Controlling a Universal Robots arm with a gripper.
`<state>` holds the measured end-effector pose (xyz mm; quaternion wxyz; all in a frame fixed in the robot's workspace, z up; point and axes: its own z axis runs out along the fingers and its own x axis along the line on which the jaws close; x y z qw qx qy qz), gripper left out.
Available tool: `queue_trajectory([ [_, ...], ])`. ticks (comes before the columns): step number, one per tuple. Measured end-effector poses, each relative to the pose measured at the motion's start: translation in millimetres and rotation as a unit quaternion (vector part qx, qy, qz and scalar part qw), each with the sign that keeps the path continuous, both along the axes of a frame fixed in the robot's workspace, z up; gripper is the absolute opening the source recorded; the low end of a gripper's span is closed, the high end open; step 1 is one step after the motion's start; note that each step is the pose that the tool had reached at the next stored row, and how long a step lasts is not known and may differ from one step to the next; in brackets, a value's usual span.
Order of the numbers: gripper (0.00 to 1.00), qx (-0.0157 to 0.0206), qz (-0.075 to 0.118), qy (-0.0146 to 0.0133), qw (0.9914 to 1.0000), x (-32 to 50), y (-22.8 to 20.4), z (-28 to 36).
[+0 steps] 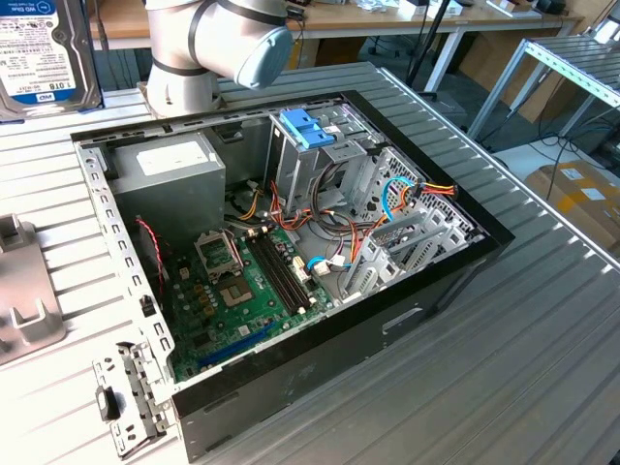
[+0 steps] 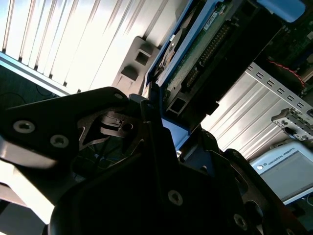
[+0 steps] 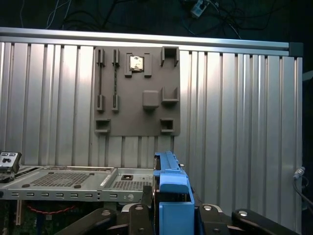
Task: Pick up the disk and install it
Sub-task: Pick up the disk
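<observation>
The disk, silver-grey with a white label, hangs upright in the air at the exterior view's far left, behind the open computer case. In the first wrist view its light-blue frame stands edge-on between my black fingers. My gripper is shut on the disk. In the second wrist view the disk shows its circuit-board underside and blue frame edge, running out from my gripper over the ribbed table.
The robot arm's base and shoulder stand behind the case. Inside the case are a grey drive cage with blue tabs, a grey power supply box, a green motherboard and loose cables. A grey fixture plate lies on the ribbed table.
</observation>
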<state>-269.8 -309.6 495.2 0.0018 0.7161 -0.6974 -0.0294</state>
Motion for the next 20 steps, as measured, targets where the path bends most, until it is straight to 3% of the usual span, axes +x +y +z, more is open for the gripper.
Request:
queue_trajectory([
  [20, 0.37, 0.0000, 0.000, 0.0000, 1.00000, 5.1, -4.5, 0.0],
])
